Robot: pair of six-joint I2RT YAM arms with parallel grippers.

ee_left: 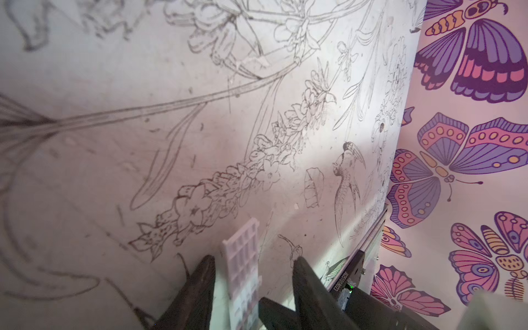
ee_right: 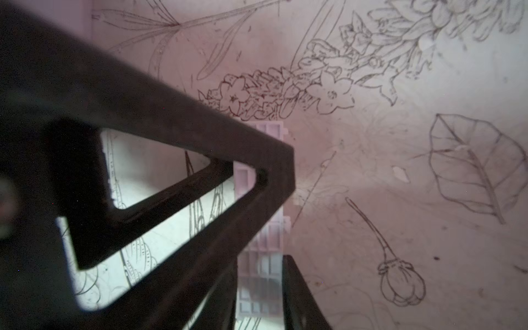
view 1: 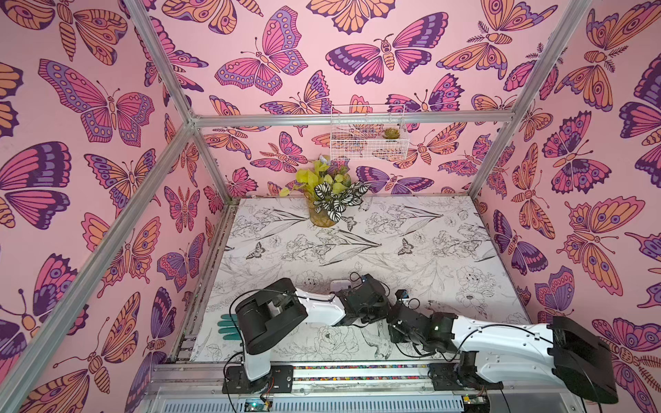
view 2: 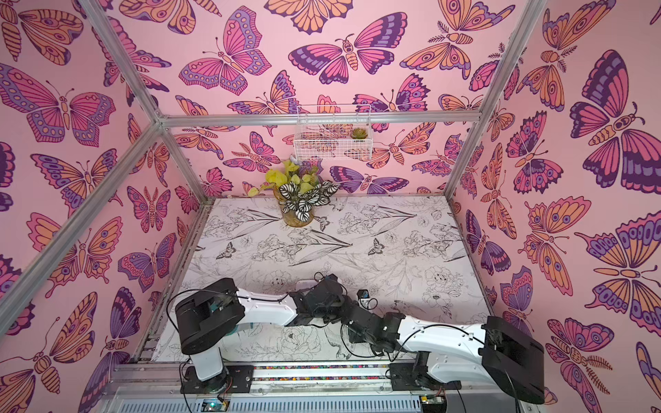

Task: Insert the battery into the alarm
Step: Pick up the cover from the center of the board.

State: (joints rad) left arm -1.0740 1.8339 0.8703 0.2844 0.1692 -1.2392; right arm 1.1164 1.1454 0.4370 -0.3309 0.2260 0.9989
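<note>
1. In both top views, the alarm (view 1: 339, 285) (view 2: 304, 285) lies on the surface (view 1: 357, 250), partly hidden.
2. Left wrist: left tool (ee_left: 254, 258) half-open around the lid (ee_left: 241, 248) (one side gapped); I'd close squarely.
3. Right wrist: right tool (ee_right: 260, 274) part open around it; close next.

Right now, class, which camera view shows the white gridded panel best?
Left wrist: the white gridded panel stands unobstructed between dark fingers. The right wrist view shows it partly behind a finger; in both top views the arms hide it.
</note>
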